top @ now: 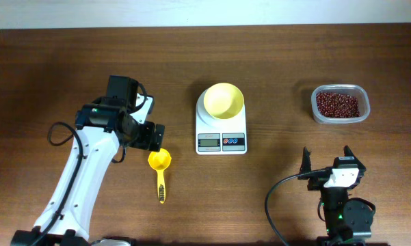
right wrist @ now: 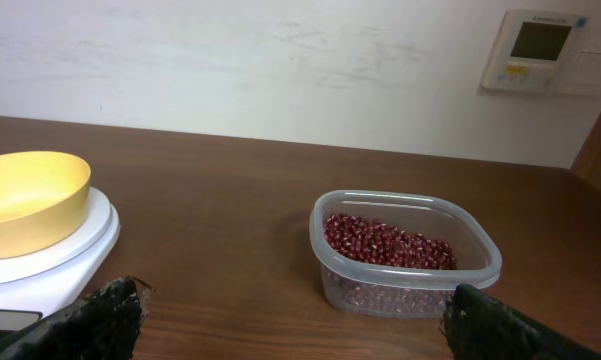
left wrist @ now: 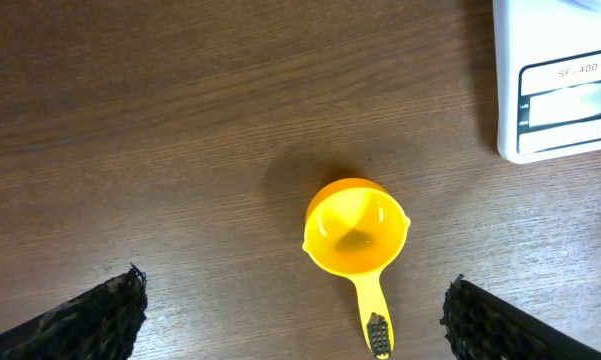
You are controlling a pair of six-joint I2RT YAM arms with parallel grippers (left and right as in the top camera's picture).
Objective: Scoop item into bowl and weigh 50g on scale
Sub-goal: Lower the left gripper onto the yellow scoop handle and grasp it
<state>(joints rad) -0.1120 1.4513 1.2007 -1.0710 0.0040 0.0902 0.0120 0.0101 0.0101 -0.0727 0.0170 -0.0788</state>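
Currently your left arm reaches over the table, left gripper pointing down above the yellow scoop, fingers wide apart, holding nothing. The scoop lies empty. The scale is marked "SF-400", and the empty bowl sits on it. The beans sit in the clear tub, right of the scale. Your right gripper is near the table's front edge, fingers spread, empty.

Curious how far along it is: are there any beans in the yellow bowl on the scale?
Empty. From overhead the bowl shows only bare yellow inside; the beans sit in the clear tub.
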